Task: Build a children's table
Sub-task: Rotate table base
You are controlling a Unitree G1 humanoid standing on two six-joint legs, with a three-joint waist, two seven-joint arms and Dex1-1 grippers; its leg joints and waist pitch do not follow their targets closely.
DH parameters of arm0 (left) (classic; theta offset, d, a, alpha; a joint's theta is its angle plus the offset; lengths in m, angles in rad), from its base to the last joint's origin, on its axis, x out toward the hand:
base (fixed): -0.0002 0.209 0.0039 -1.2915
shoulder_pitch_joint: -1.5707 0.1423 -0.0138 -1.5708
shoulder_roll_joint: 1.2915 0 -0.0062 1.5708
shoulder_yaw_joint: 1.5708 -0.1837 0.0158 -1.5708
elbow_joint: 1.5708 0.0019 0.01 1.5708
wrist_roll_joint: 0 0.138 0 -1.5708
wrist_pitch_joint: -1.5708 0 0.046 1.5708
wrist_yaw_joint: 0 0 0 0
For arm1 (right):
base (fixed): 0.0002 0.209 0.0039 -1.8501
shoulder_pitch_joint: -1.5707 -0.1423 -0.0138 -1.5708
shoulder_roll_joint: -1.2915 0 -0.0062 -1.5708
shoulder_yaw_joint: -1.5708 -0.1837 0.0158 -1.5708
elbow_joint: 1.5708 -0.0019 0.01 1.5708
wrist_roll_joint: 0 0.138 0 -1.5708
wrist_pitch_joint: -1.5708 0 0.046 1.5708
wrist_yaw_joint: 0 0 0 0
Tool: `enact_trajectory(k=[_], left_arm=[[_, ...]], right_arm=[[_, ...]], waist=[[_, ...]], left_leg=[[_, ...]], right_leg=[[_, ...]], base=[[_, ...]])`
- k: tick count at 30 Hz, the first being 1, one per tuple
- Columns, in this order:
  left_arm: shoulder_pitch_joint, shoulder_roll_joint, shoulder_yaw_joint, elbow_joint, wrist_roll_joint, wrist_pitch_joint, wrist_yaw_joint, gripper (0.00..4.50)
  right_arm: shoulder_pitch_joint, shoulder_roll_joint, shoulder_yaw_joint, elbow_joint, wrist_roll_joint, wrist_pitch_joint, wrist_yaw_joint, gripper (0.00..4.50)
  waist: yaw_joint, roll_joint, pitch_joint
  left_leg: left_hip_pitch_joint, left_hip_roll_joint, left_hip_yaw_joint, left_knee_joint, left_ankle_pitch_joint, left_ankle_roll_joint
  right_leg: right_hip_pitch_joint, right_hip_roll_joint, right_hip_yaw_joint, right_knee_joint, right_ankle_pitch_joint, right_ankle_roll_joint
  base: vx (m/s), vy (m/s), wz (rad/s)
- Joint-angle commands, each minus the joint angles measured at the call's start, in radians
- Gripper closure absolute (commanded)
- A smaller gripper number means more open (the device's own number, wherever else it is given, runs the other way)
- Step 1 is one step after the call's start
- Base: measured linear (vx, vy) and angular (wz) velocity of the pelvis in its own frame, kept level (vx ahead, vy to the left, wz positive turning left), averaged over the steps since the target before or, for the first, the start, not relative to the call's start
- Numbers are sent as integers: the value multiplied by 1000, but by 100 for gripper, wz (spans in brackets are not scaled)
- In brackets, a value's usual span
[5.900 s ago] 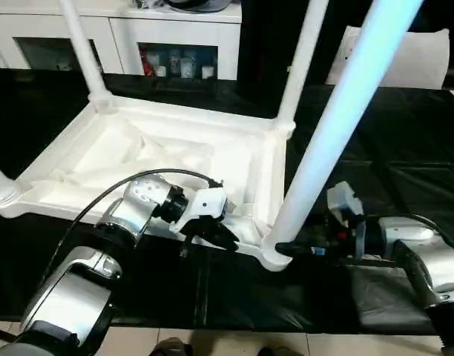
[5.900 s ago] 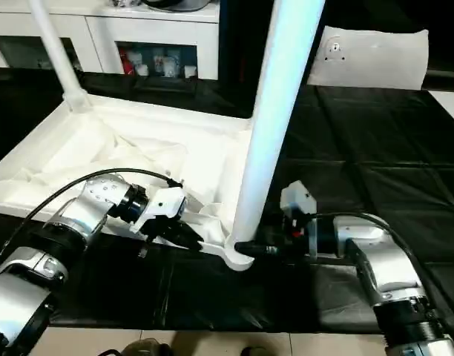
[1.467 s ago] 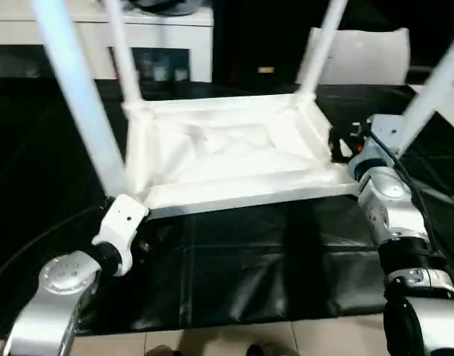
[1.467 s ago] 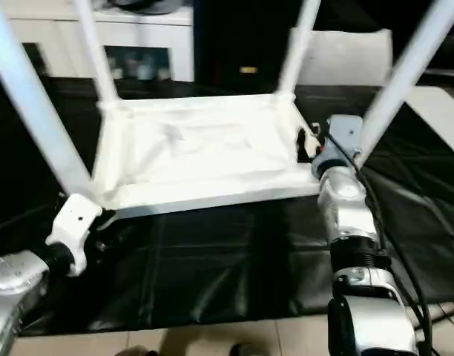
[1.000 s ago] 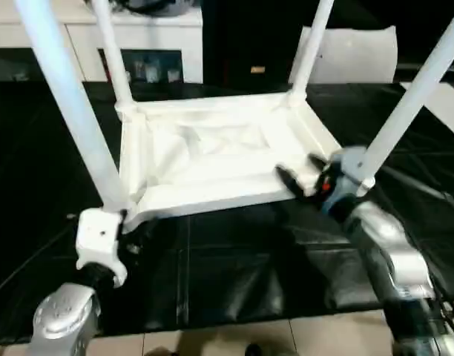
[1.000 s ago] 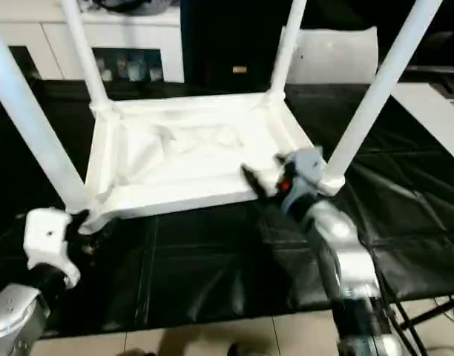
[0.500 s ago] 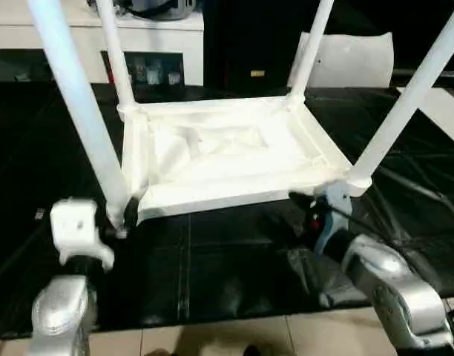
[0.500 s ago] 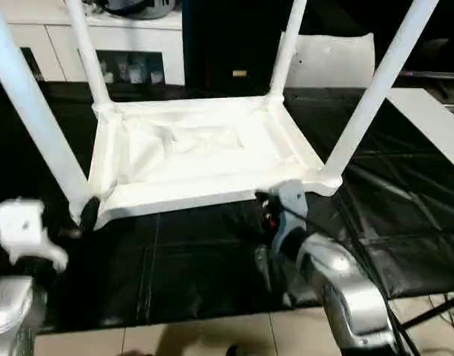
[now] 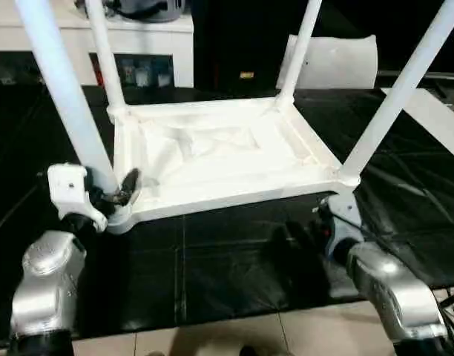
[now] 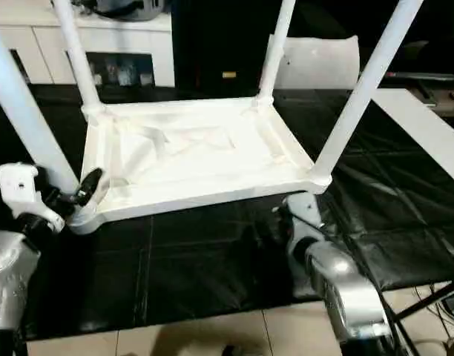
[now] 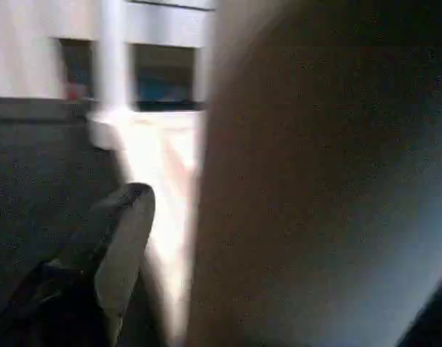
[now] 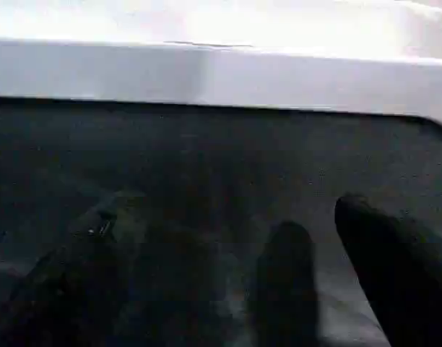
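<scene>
the white plastic children's table point(image 9: 219, 152) lies upside down on the black mat point(image 9: 234, 259), four white tubular legs up. my left gripper point(image 9: 112, 194) stands spread around the near-left leg point(image 9: 64, 96). my right gripper point(image 12: 228, 278) hangs released near the tabletop's front rim.

Left wrist view, close range. A leg point(image 11: 315, 188) of the table stands right in front of the lens as a broad, blurred, shaded column. Beside it one black finger point(image 11: 116, 246) of the left gripper point(image 11: 206, 289) rises, rounded tip up; a sliver of the second finger sits at the far corner past the leg, so the jaws stand apart with the leg between them. Contact not discernible. Beyond the finger: bright white rim of the tabletop point(image 11: 159, 155), a second leg point(image 11: 111, 58) upright in its corner socket, dark counter point(image 11: 40, 166), and white cabinets point(image 11: 33, 40) with open dark shelves behind.
</scene>
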Motion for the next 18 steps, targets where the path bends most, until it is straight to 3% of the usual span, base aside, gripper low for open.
enact_trajectory(k=[1, 2, 5, 6, 7, 8, 9, 10, 12, 13, 15, 16, 18], left_arm=[[-46, 47, -18, 67, -40, 25, -120, 31], [-59, 59, -23, 84, -50, 35, -151, 31], [-84, 107, -50, 117, -98, 76, -291, 31], [-85, 126, -60, 113, -121, 96, -342, 31], [-84, 136, -64, 109, -135, 110, -373, 31], [-74, 158, -74, 93, -160, 133, -425, 31], [-64, 175, -84, 78, -175, 147, -466, 31], [-41, 207, -103, 50, -196, 171, -535, 31], [-32, 219, -112, 40, -200, 178, -557, 31], [-7, 237, -130, 3, -222, 209, -593, 31], [27, 257, -154, -55, -256, 256, -634, 31], [47, 266, -172, -99, -278, 286, -653, 31], [76, 270, -204, -172, -305, 318, -662, 31]], right_arm=[[-54, 16, -28, 89, -19, -52, -21, 0], [-71, 21, -30, 116, -21, -67, -22, 0], [-135, 32, -36, 219, -35, -126, -26, 0], [-156, 35, -38, 255, -41, -144, -29, 0], [-168, 37, -40, 276, -45, -154, -30, 0], [-188, 38, -44, 313, -49, -174, -32, 0], [-203, 40, -50, 339, -50, -184, -35, 0], [-229, 44, -60, 388, -52, -204, -39, 0], [-237, 46, -63, 405, -53, -211, -39, 0], [-252, 50, -66, 437, -52, -224, -36, 0], [-271, 56, -63, 477, -54, -242, -30, 0], [-282, 63, -58, 498, -58, -257, -22, 0], [-294, 79, -46, 510, -60, -273, -5, 0]], waist=[[7, 9, -55], [8, 8, -58], [15, 8, -62], [19, 13, -62], [31, 9, -65], [35, 14, -66], [35, 12, -68], [43, 15, -71], [45, 14, -72], [47, 15, -73], [47, 16, -71], [45, 8, -69], [43, 10, -65]], left_leg=[[13, 50, -22, -87, -399, -22], [15, 44, -17, -83, -389, -20], [12, 45, -14, -82, -356, -23], [12, 46, -14, -81, -343, -26], [13, 47, -5, -79, -308, -24], [17, 48, -3, -79, -295, -24], [16, 47, -1, -78, -281, -22], [13, 49, 3, -80, -225, -14], [9, 49, 4, -80, -195, -9], [14, 50, 8, -79, -184, -6], [15, 52, 10, -80, -192, -6], [16, 52, 11, -81, -206, -7], [16, 53, 12, -82, -247, -15]], right_leg=[[20, -79, 57, -67, -443, -106], [14, -78, 60, -64, -444, -113], [17, -79, 68, -51, -433, -128], [17, -78, 70, -47, -414, -135], [14, -74, 78, -36, -360, -157], [14, -73, 79, -33, -338, -165], [14, -71, 80, -28, -312, -176], [22, -68, 82, -16, -232, -197], [28, -68, 82, -9, -193, -210], [27, -65, 83, -7, -173, -215], [26, -66, 84, -5, -179, -229], [27, -66, 84, -7, -206, -225], [25, -68, 86, -14, -277, -214]], base=[[0, 0, 0], [0, 0, 0], [0, 0, 0], [0, 0, 0], [0, 0, 0], [0, 0, 0], [52, -25, 0], [0, 0, 0], [0, 0, 0], [0, 0, 0], [0, 0, 0], [0, 0, 0], [0, 0, 0]])
